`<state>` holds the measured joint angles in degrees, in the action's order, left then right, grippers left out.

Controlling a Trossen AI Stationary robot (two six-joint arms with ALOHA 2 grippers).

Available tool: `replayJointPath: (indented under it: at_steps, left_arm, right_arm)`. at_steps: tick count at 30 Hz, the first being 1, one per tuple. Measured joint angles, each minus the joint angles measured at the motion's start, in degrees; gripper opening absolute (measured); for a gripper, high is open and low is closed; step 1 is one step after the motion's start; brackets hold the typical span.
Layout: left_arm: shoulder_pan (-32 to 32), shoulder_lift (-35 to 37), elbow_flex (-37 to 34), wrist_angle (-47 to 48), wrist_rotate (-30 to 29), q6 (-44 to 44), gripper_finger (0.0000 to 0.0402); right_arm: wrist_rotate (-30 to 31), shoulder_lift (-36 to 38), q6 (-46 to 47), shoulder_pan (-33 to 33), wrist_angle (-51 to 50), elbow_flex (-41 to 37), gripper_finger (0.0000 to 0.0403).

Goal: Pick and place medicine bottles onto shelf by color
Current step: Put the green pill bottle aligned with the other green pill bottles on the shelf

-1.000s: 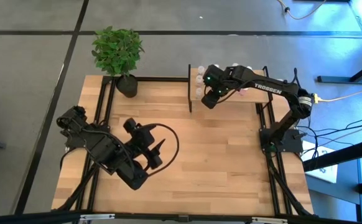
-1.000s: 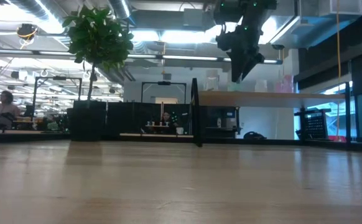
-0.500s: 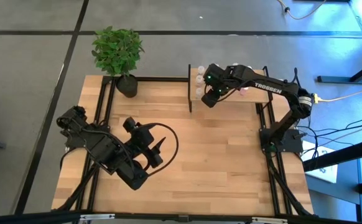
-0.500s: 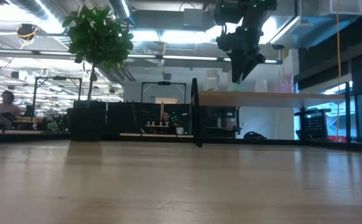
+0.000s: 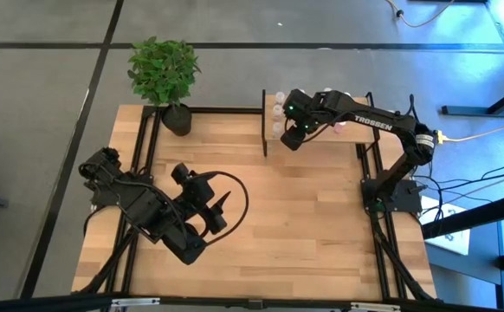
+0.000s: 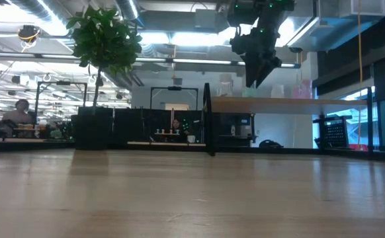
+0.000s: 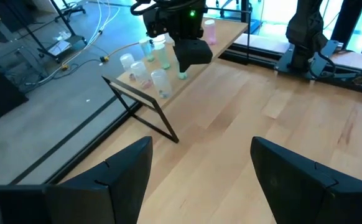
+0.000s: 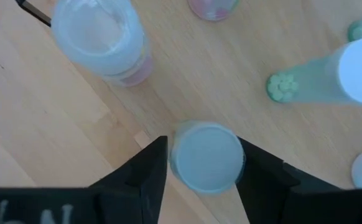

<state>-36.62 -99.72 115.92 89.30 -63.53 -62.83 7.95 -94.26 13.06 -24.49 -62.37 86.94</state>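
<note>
— Where is the right gripper, and how do its fingers stand?

— It hangs over the shelf, close to that platform's left edge, pointing down. Its two dark, flat-sided fingers are apart, and a round white-capped bottle sits in the gap between them. Whether the pads touch it, I cannot tell.

— What does that bottle look like?

— From above, a smooth disc of a cap, pale and slightly glossy, over a translucent cylinder.

— And the others near it?

— They stand upright on the same light-wood plank, grain running in strips. A clear bottle with pinkish contents stands just beside, toward the black corner post. A pale green bottle stands apart from it, with small green pellets showing at its base. In the left wrist view the cluster of tiny bottles shows at the shelf's edge, under the right arm.

— The left gripper?

— It waits above the wooden table, near the table's left front part. Its broad, wedge-shaped matte black fingers are spread wide, holding nothing.

— Anything else on the table?

— A leafy green plant in a dark pot at the far left corner.
</note>
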Motion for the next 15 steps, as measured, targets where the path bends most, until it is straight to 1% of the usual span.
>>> replayJointPath:
  at_steps: [15]
  left_arm:
    - [0.0,0.0,0.0,0.0,0.1,0.0,0.0267]
  right_arm:
    - [0.0,0.0,-0.1,0.0,0.0,0.0,0.0235]
